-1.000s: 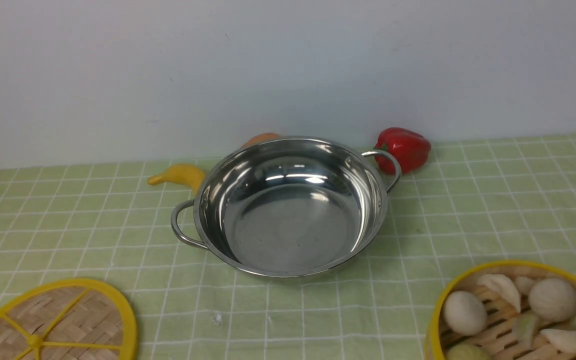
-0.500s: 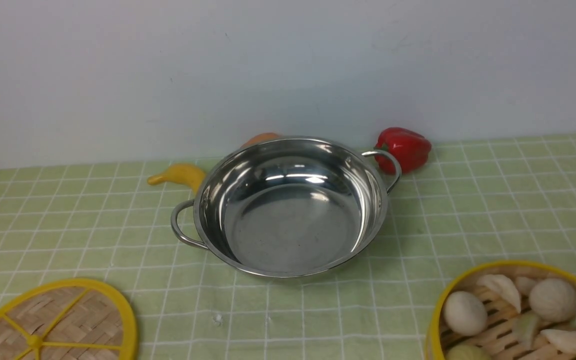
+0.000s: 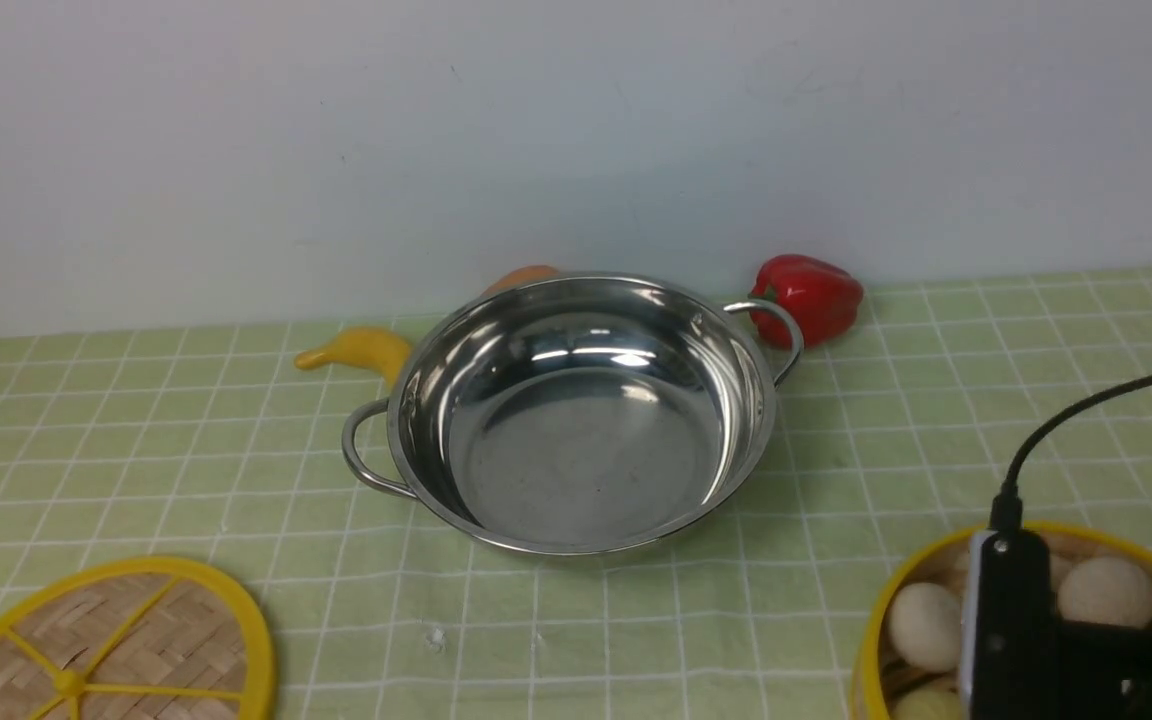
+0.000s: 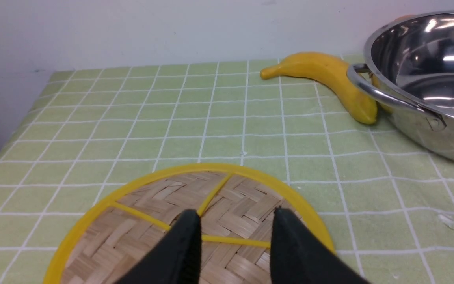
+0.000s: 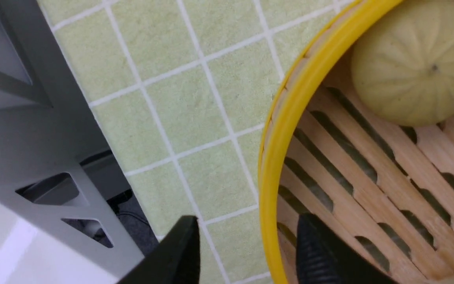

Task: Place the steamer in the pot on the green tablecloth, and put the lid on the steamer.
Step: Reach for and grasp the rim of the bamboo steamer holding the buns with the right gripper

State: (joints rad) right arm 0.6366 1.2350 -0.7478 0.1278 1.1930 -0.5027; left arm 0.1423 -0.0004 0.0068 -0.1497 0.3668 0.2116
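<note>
The shiny pot (image 3: 576, 420) stands empty at mid-table on the green tablecloth (image 3: 936, 420). The steamer (image 3: 911, 565), holding white buns and dumplings, sits at the near right. My right arm (image 3: 1021, 630) hangs over it. In the right wrist view my right gripper (image 5: 248, 236) is open and straddles the steamer's yellow rim (image 5: 280, 118), one finger inside the basket and one outside over the cloth. The lid (image 3: 106, 650) lies flat at the near left. My left gripper (image 4: 235, 219) hovers open above the lid (image 4: 246, 209), holding nothing. The pot (image 4: 428, 79) shows beyond it.
A yellow banana (image 3: 361, 350) lies against the pot's left handle. A red pepper (image 3: 811, 295) sits behind its right handle, and an orange item (image 3: 521, 278) peeks out behind the pot. A white wall backs the table. A grey frame (image 5: 26, 118) stands past the table's edge.
My right arm has come in from the right edge and now hangs over the steamer, covering some dumplings. The pot, lid and steamer have not moved.
</note>
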